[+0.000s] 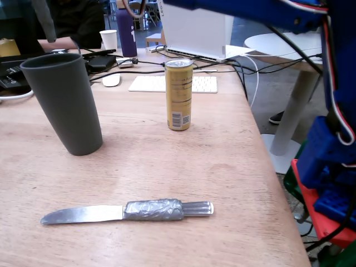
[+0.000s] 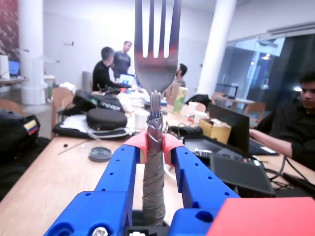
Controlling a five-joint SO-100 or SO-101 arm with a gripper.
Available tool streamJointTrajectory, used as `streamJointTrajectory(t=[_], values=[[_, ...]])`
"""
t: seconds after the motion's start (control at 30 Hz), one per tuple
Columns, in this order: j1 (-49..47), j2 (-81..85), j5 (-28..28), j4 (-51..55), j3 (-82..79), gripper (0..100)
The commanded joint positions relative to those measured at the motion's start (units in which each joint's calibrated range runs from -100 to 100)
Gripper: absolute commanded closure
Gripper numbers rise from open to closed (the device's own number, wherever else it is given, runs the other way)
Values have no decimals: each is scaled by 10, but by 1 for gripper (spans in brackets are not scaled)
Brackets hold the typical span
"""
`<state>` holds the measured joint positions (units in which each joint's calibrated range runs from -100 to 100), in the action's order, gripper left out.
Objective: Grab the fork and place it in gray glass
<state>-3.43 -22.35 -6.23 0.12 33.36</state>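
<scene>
Here the blue two-finger gripper [image 2: 154,142] is clamped on the silver four-tined fork [image 2: 156,54], its orange-red pads [image 2: 139,141] pressing from both sides on the upper end of the handle wrapped in crinkled gray tape, just below the neck. The grip leaves the tines pointing straight up, the wrist view looking out level across the room; judged from this, the fork is lifted clear of the table and is already handle-down for insertion. The tall dark matte gray tapered tumbler [image 1: 64,100] stands upright on the wooden table [image 1: 222,161], rim open, well apart from the slim gold drink can [image 1: 179,94] and the tape-wrapped table knife [image 1: 128,211]. The fixed view shows blue arm segments [image 1: 245,11] at the top edge; the gripper is cut off there, but the fork's handle shows at the top left, above the tumbler.
</scene>
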Motion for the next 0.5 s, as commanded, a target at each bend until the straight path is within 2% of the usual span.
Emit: streamJointTrajectory(t=[0.0, 0.47], values=[[2, -12, 0, -15, 28, 100], [-5, -58, 0, -16, -90, 100]])
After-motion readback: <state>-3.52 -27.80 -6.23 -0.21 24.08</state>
